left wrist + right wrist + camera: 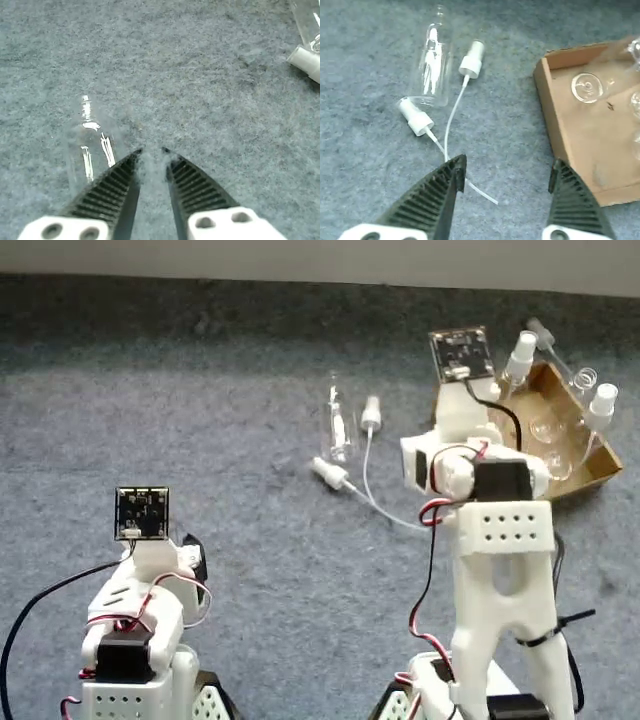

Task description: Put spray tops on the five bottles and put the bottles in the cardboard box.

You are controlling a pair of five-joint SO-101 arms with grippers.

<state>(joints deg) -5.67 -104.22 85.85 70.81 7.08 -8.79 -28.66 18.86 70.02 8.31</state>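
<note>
The right gripper [507,181] hung with its jaws part open and empty over the thin tubes of two loose tops. It was between the lying bottle [340,426] and the cardboard box [592,468]. The box sat by the far right corner of the table [200,390] and held several bottles, at least two of them already capped. The far top [371,415] lay just beside the lying bottle, and the near top [328,472] lay by its base. Both were toward the middle of the far edge.

The left gripper [151,149] was low near the front left, its jaws narrow and holding nothing. A second bottle [92,145] lay just beside one finger.

The step in hand looked like fetching a top. It would go best with the right gripper closing on the white head, not the tube, which would bend and slip. The clear, round bottle would probably roll, so the other arm should steady it by the body. The tube should then be fed into the neck before the head is pressed home.

The table was covered in grey felt-like carpet, fibrous enough to slow rolling glass. It could also snag a dragged tube. A pale strip of wall [320,258] ran behind the far edge.
</note>
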